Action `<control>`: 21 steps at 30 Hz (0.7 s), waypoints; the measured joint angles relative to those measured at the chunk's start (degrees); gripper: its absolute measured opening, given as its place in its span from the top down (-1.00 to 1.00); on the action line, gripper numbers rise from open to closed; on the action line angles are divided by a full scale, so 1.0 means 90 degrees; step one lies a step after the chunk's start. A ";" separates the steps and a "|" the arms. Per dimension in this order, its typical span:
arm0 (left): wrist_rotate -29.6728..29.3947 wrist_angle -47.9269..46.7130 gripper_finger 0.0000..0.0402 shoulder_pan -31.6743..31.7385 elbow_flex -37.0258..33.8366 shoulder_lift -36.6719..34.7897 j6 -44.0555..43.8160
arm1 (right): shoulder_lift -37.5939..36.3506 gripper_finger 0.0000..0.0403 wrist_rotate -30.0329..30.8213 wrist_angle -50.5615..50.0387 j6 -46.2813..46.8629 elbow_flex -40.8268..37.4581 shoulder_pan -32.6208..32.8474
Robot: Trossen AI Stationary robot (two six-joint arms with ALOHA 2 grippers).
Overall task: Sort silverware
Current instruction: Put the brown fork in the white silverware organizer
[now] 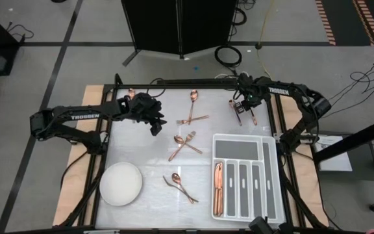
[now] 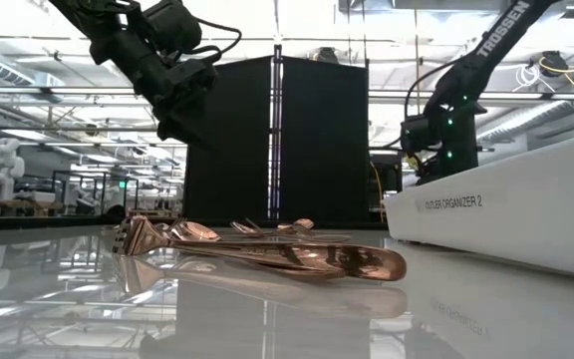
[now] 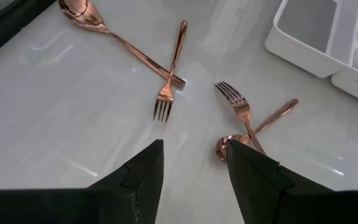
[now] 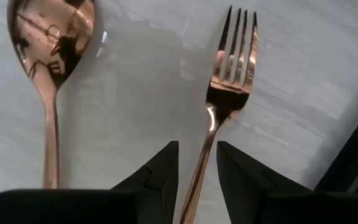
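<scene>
Copper silverware lies scattered flat on the white table: a spoon crossed by a fork (image 1: 191, 112), a fork over a spoon (image 1: 186, 144), a pair (image 1: 180, 187) near the bowl, and several pieces in the grey divided tray (image 1: 245, 177). My right gripper (image 4: 197, 168) is low at the far right of the table (image 1: 238, 110). It is open, with one finger on each side of a fork's handle (image 4: 199, 171). That fork (image 4: 232, 68) lies beside a spoon (image 4: 48, 50). My left gripper (image 3: 194, 165) is open and hangs above the table (image 1: 154, 123), just left of the crossed forks and spoons (image 3: 244, 115).
A white round bowl (image 1: 121, 184) sits at the near left. One more copper piece (image 1: 130, 95) lies by the far left edge. The tray's left slot holds copper pieces (image 1: 218, 188). A black frame rail (image 1: 193, 83) runs along the far edge.
</scene>
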 joint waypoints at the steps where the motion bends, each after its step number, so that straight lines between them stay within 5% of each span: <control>1: 0.0002 -0.0002 0.14 0.0000 0.0000 0.0000 -0.0002 | 0.0000 0.50 0.0005 0.0031 -0.0002 -0.0015 0.0000; 11: 0.0005 0.0004 0.14 0.0000 0.0000 0.0000 -0.0012 | -0.0001 0.54 0.0154 0.0298 -0.0020 -0.0320 -0.0003; 17: 0.0006 0.0005 0.14 0.0000 0.0000 0.0000 -0.0010 | 0.0000 0.91 0.0169 0.0386 -0.0044 -0.0319 0.0017; 21: 0.0005 0.0002 0.14 0.0000 0.0000 0.0000 0.0005 | 0.0000 0.95 0.0180 0.0428 -0.0099 -0.0319 0.0017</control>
